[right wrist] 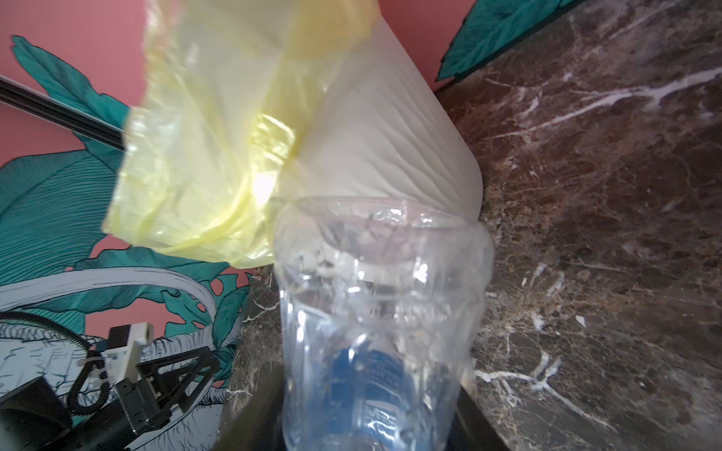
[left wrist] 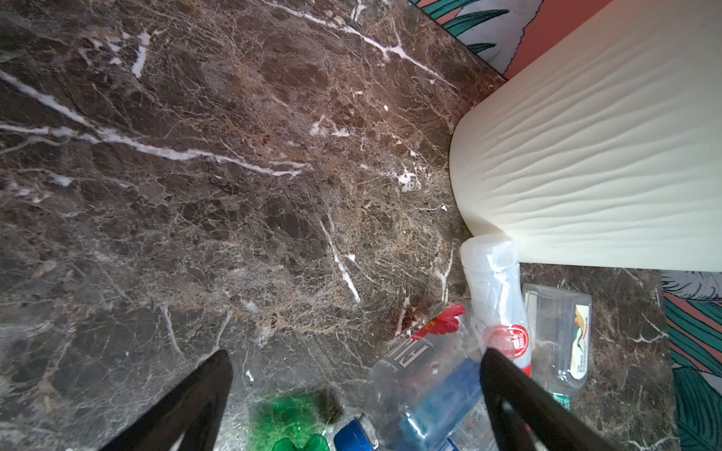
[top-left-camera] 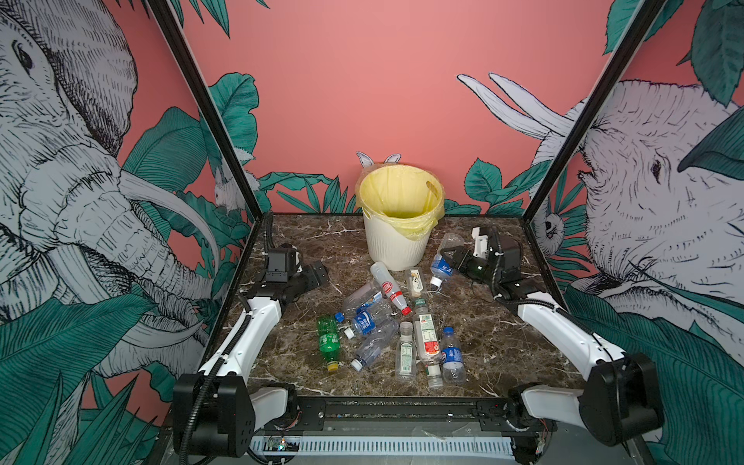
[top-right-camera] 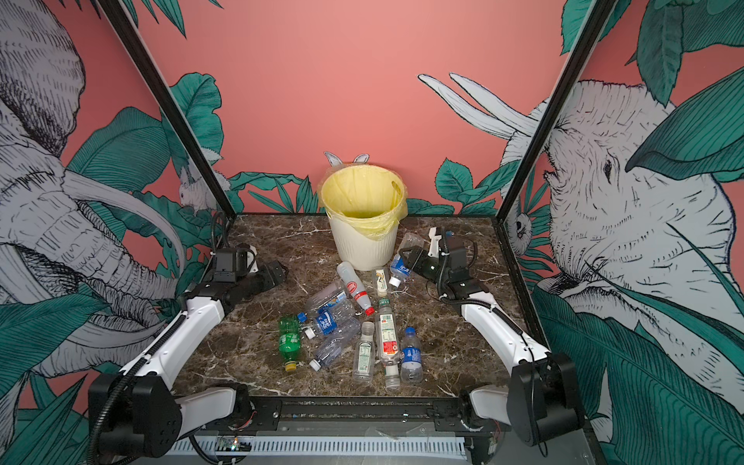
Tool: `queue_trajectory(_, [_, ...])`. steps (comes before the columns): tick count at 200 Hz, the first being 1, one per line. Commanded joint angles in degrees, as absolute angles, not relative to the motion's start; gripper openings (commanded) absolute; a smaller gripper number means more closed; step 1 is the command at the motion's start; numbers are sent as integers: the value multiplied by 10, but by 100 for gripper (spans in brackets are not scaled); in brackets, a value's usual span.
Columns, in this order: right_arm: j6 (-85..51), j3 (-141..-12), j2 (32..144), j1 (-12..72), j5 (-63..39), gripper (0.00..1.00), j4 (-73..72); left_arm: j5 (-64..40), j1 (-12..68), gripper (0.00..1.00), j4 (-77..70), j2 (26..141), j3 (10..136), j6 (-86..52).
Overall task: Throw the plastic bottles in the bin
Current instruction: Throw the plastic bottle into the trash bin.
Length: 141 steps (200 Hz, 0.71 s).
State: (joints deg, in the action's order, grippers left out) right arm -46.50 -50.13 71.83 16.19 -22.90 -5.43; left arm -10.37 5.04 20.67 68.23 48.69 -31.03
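The cream ribbed bin [top-left-camera: 396, 245] [top-right-camera: 362, 249] with its yellow bag stands at the back middle of the marble table. Several plastic bottles [top-left-camera: 382, 322] [top-right-camera: 346, 322] lie in a loose pile in front of it, among them a green bottle [top-left-camera: 329, 342] and a red-labelled bottle [top-left-camera: 388, 286]. My right gripper [top-left-camera: 453, 257] [right wrist: 367, 410] is shut on a clear blue-labelled bottle [top-left-camera: 443, 261] [right wrist: 379, 293], lifted just right of the bin's wall [right wrist: 390, 136], base up and white cap down. At the left, my left gripper [top-left-camera: 318, 273] [left wrist: 355, 357] stands open with nothing in it, near the pile's edge.
The bin's wall [left wrist: 605, 156] has the red-labelled bottle [left wrist: 504, 304] lying against its foot, with a flat clear bottle [left wrist: 558, 336] beside it. Patterned walls and black frame posts [top-left-camera: 209, 112] close in the table on three sides.
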Motion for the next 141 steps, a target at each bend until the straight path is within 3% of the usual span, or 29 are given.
queue_trajectory(1, [-468, -492, 691, 157, -243, 53, -131, -107, 48, 99, 202, 657, 484, -322])
queue_trajectory(141, [-440, -421, 588, 138, -253, 53, -145, -96, 48, 99, 180, 651, 449, -322])
